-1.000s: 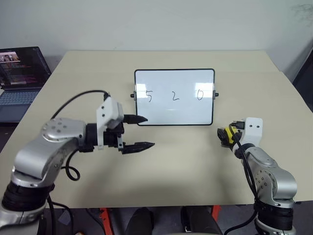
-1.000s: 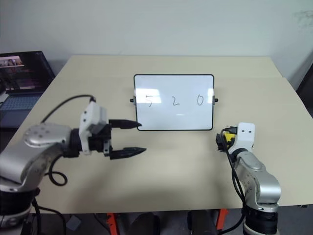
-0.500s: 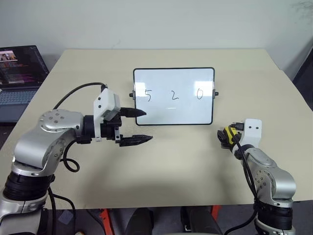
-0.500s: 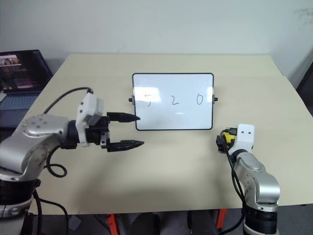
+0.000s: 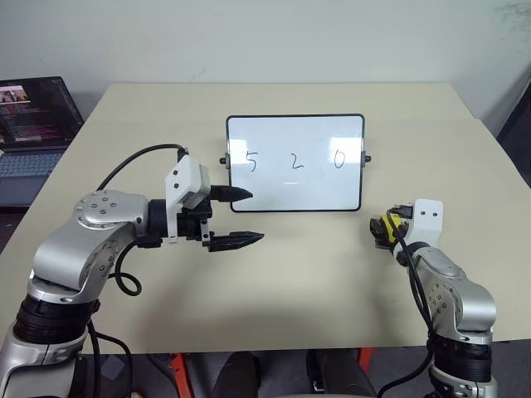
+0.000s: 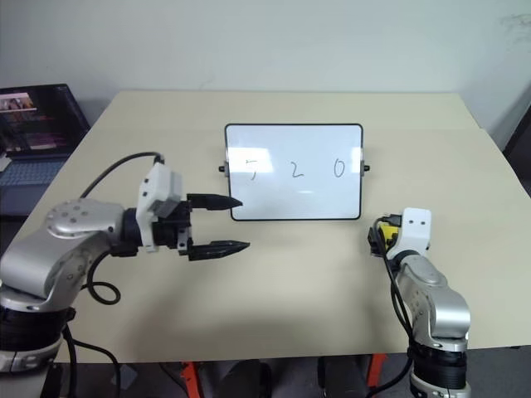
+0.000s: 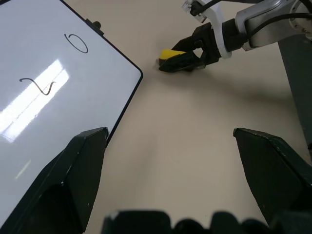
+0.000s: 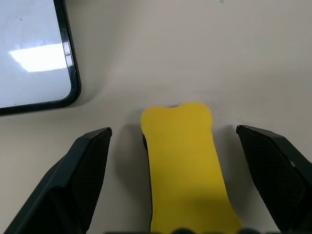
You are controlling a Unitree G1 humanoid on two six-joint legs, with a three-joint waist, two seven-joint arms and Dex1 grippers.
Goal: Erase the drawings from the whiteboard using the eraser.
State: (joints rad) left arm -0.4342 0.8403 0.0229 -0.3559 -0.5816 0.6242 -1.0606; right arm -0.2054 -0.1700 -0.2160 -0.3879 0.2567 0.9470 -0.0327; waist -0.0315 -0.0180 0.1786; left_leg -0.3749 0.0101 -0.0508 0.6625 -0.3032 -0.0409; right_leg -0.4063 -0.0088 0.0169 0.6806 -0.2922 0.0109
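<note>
Reading "5 2 0" (image 5: pixel 294 161) on the whiteboard (image 5: pixel 295 189), we see both jaws released; right gripper (image 8: pixel 175 161) straddles the eraser (image 8: pixel 181 161), laptop (image 5: pixel 33 124) left of the bench (image 5: pixel 282 298).

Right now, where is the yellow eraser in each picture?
Left eye view: eraser on the table, lower right of the whiteboard, at the right claw.
Right eye view: same spot.
Left wrist view: far off between the right claw's fingers.
Right wrist view: centre, between open fingers.
Shared landmark: the whiteboard's black-framed corner.
</note>
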